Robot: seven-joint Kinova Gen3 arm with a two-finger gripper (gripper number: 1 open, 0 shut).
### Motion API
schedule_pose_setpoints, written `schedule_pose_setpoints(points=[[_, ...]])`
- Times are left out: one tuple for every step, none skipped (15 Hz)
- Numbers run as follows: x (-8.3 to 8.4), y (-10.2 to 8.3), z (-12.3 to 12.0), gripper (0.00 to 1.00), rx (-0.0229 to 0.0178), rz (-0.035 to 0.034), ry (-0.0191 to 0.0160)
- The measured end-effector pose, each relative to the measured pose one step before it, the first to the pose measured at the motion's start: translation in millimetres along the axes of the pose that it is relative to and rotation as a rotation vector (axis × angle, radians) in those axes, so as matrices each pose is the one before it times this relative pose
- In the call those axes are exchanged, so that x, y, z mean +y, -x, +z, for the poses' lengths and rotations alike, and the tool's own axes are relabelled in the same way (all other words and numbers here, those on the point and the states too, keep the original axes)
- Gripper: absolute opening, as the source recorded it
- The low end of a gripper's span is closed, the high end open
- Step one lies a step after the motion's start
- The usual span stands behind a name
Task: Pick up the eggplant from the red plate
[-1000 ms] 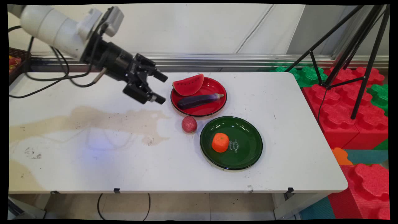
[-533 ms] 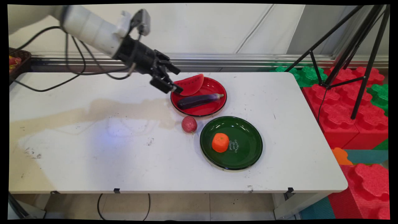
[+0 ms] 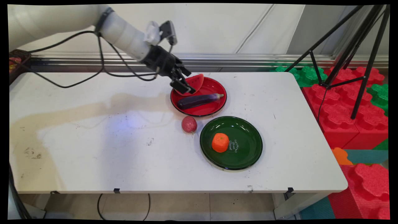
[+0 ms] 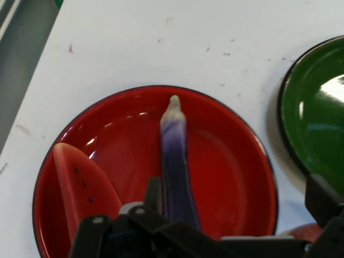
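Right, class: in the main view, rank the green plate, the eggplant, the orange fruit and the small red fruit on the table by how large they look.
1. green plate
2. eggplant
3. orange fruit and small red fruit: these look much alike in size, so I would not rank one above the other.

My gripper (image 3: 187, 82) hung with its fingers apart over the left rim of the red plate (image 3: 214, 109), in front of the watermelon slice (image 3: 196, 81) and just above the eggplant (image 3: 199, 100), while a reddish round fruit (image 3: 189, 124) lay beside the green plate (image 3: 245, 155) holding an orange (image 3: 220, 142).
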Motion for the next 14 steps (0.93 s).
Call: schedule_pose_setpoints(points=[[-2.83, -1.96, 9.05, 1.0, -0.01426, 0.00181, -0.0044], [-2.9, -2.42, 10.38, 1.0, -0.01745, 0.0028, -0.00393], [-2.4, -1.75, 8.5, 1.0, -0.01569, 0.00171, -0.00345], [-1.77, -1.39, 6.82, 1.0, -0.01287, 0.00144, -0.00254], [-3.02, -3.12, 12.21, 1.0, -0.02225, 0.00339, -0.00245], [-2.77, -2.57, 12.37, 1.0, -0.02484, 0.01009, 0.00077], [-1.72, -1.27, 6.86, 1.0, -0.01479, 0.00578, 0.00122], [-1.18, -0.95, 4.51, 1.0, -0.00976, 0.00458, 0.0009], [-2.0, -0.52, 5.98, 1.0, -0.01456, 0.00602, 0.00073], [-1.25, 0.0, 3.54, 1.0, -0.00945, 0.00369, 0.00027], [-2.14, -0.14, 6.11, 1.0, -0.0158, 0.00638, 0.00129], [-1.03, -0.1, 3.41, 1.0, -0.0085, 0.00336, 0.00169], [-1.53, 0.22, 5.55, 1.0, -0.01443, 0.00518, 0.00323], [-1.26, 0.06, 5.42, 1.0, -0.01366, 0.00497, 0.00382]])
